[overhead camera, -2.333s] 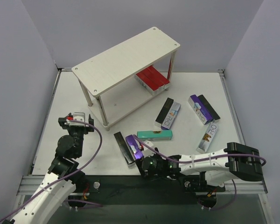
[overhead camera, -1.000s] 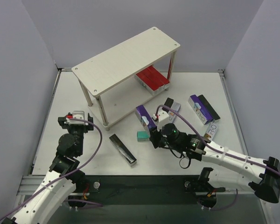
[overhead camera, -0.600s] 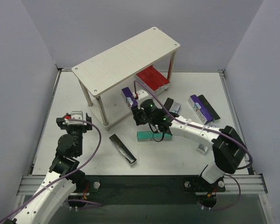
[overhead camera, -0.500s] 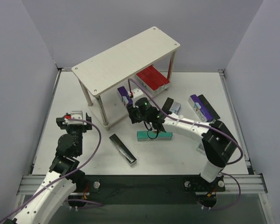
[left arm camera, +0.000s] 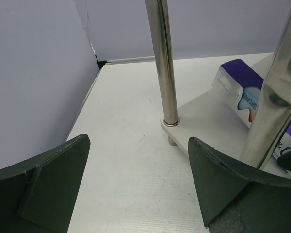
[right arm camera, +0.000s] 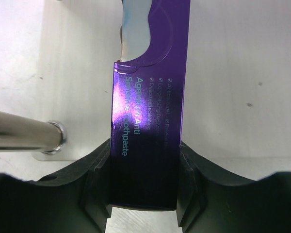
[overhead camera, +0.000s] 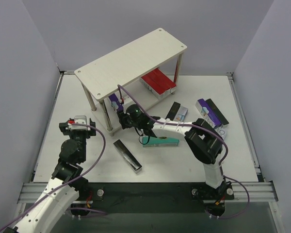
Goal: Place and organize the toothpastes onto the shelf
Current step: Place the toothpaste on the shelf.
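My right gripper (overhead camera: 120, 114) is shut on a purple toothpaste carton (overhead camera: 115, 102) and holds it over the left end of the shelf's lower board, under the top board (overhead camera: 131, 60). In the right wrist view the carton (right arm camera: 150, 111) sits between both fingers (right arm camera: 94, 182), beside a metal leg (right arm camera: 24, 133). Red cartons (overhead camera: 158, 81) lie on the lower board's right end. My left gripper (overhead camera: 76, 124) is open and empty above the table left of the shelf. Its view shows the purple carton (left arm camera: 240, 92) beyond a leg (left arm camera: 162, 63).
Loose cartons lie on the table: a teal one (overhead camera: 161, 141), a black one (overhead camera: 127, 154), a black and a white one (overhead camera: 176, 112), a purple and a black one (overhead camera: 209, 112), and a white one (overhead camera: 222, 133) partly behind the right arm. Walls enclose the table.
My right arm has carried the purple carton from the near middle of the table up and left, under the shelf's left end. The left arm has stayed still.
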Tool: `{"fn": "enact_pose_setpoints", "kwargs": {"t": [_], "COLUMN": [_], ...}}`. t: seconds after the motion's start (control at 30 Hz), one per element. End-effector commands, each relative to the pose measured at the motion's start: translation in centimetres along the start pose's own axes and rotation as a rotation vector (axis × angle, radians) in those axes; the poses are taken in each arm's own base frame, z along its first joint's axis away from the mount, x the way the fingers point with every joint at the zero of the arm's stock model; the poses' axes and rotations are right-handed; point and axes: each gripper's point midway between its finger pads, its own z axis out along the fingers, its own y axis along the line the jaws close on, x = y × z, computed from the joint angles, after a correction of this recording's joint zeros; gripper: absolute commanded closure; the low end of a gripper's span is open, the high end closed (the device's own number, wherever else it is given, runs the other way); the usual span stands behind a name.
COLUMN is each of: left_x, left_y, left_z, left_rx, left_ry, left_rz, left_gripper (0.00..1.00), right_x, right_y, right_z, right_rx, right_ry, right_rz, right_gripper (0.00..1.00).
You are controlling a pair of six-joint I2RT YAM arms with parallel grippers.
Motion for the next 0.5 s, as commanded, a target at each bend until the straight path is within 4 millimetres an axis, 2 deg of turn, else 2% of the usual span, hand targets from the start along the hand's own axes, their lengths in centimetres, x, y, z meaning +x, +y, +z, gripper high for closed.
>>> {"fn": "enact_pose_setpoints", "kwargs": {"t": [0.0, 0.17, 0.2, 0.3, 0.37, 0.4, 0.47], "left_x": [-1.0, -1.1, -1.1, -1.1, -1.1, -1.1, -1.1], "left_y": [0.1, -0.1, -0.2, -0.4, -0.4, -0.5, -0.5], "left_z": [0.2, 0.2, 0.2, 0.2, 0.2, 0.2, 0.2], "left_rx": [-0.005, 0.006, 0.009, 0.018, 0.022, 0.025, 0.028], "left_ry": [-0.039, -0.04, -0.042, -0.042, -0.041, -0.042, -0.043], "left_rz": [-0.032, -0.037, -0.039, -0.041, -0.044, -0.044, -0.047], "left_gripper": [0.06, 0.06, 0.06, 0.06, 0.06, 0.06, 0.06], "right_x": [-5.9, -5.5, -5.6, -5.8, -7.3, -6.9, -8.3], "right_y": [2.1, 2.6, 3.3, 3.6, 3.3, 3.2, 2.8], "right_z": [0.3, 0.0, -0.3, -0.9, -1.7, -1.9, -2.8], "right_rx": [-0.053, -0.092, -0.13, -0.179, -0.208, -0.216, -0.247], "right_ry": [-0.172, -0.164, -0.163, -0.166, -0.213, -0.21, -0.249], "right_rz": [0.047, 0.08, 0.101, 0.158, 0.238, 0.262, 0.324], "right_gripper": [0.53, 0.39, 0.38, 0.36, 0.36, 0.36, 0.35]}}
